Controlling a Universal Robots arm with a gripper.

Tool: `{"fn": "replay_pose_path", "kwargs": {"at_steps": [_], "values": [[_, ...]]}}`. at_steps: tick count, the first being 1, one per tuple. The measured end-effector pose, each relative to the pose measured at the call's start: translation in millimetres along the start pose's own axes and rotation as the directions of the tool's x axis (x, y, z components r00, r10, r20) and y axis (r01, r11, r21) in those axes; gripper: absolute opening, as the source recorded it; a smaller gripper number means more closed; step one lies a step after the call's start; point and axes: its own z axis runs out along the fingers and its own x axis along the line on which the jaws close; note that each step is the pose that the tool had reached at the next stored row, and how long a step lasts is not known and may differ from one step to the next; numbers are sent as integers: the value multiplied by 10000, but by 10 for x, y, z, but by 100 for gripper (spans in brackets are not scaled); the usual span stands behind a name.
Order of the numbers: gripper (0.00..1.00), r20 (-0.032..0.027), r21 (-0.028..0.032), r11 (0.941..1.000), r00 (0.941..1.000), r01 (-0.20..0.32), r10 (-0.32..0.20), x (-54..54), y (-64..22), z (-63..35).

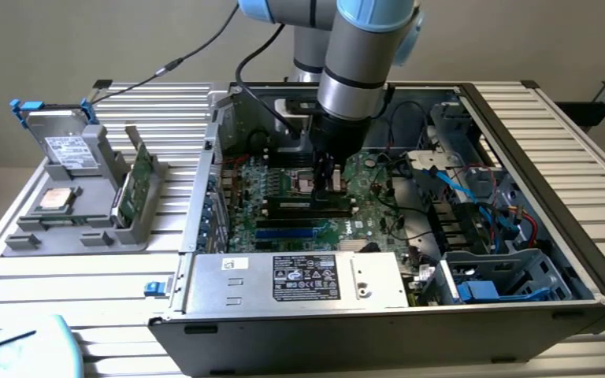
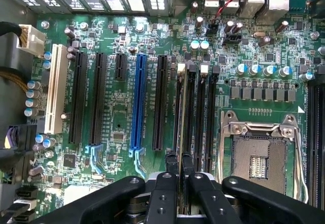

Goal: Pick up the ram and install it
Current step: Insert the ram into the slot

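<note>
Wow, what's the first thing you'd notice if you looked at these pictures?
The big robot arm reaching down into the open computer case in the middle of the exterior view. Its gripper pinches the ram, a thin dark stick, over the black slots of the green motherboard, between a bright blue slot and the empty silver processor socket.

Matt black pincer [image 2: 179, 159], glossy green motherboard [image 2: 118, 113]
</note>
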Motion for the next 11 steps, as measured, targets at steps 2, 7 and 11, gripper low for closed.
{"fn": "replay_pose_path", "kwargs": {"at_steps": [2, 7, 11], "values": [[14, 1, -17, 10000, 10000, 3, -3, 1, 3, -22], [14, 2, -26, 10000, 10000, 5, -4, 3, 3, -54], [14, -1, -30, 10000, 10000, 13, -13, 10, -13, -57]]}}
